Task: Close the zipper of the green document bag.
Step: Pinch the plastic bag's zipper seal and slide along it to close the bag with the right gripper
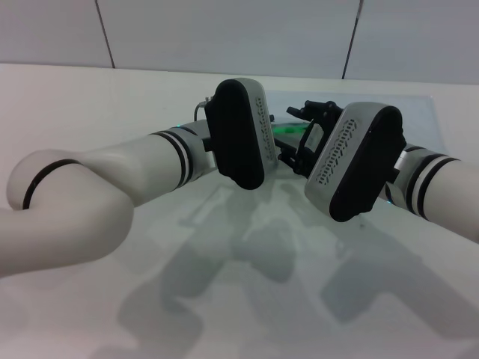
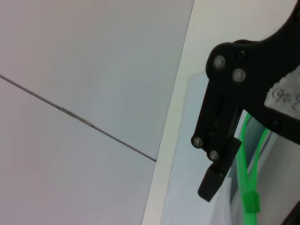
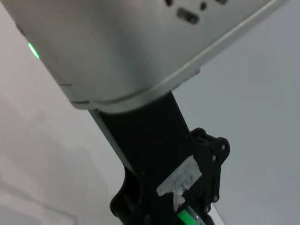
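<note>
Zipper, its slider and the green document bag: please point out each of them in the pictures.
zipper [image 2: 242, 159], left wrist view, on the bright green strip.
slider [image 2: 251, 202], left wrist view, on the thicker green piece low on the strip.
green document bag [image 2: 187, 154], left wrist view, on its pale translucent face beside the strip.

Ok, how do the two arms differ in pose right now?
The left arm comes in from the left with its elbow bent in the foreground; the right arm enters from the right, only its forearm showing. The black left wrist cover stands nearly upright; the right wrist cover leans over. Both arms are white with black bands and meet over the zipper of the bag.
</note>
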`<state>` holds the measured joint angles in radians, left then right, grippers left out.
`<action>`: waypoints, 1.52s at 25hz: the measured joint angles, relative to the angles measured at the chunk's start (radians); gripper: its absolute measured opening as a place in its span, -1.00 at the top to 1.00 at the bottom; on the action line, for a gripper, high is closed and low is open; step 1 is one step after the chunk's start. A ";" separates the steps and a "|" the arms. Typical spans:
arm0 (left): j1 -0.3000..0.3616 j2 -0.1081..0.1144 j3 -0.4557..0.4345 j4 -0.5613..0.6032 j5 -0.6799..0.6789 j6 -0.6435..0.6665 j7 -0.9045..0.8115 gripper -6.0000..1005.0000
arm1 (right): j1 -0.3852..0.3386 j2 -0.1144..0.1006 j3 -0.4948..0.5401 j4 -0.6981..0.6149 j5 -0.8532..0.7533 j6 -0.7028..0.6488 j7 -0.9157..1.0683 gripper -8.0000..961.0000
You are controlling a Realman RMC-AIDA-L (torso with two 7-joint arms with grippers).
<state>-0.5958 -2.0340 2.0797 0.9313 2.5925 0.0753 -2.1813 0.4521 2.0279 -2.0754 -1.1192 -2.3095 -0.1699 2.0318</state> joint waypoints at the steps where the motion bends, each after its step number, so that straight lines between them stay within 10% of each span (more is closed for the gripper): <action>1: -0.001 0.000 0.001 0.000 0.000 0.000 0.000 0.88 | 0.001 0.001 0.000 0.003 0.000 0.004 0.000 -0.10; 38: 0.003 -0.001 0.000 0.010 0.005 0.000 0.002 0.88 | 0.024 0.005 -0.005 0.036 0.042 0.016 0.002 0.79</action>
<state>-0.5930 -2.0345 2.0792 0.9410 2.5971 0.0751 -2.1798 0.4756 2.0325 -2.0799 -1.0835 -2.2671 -0.1536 2.0341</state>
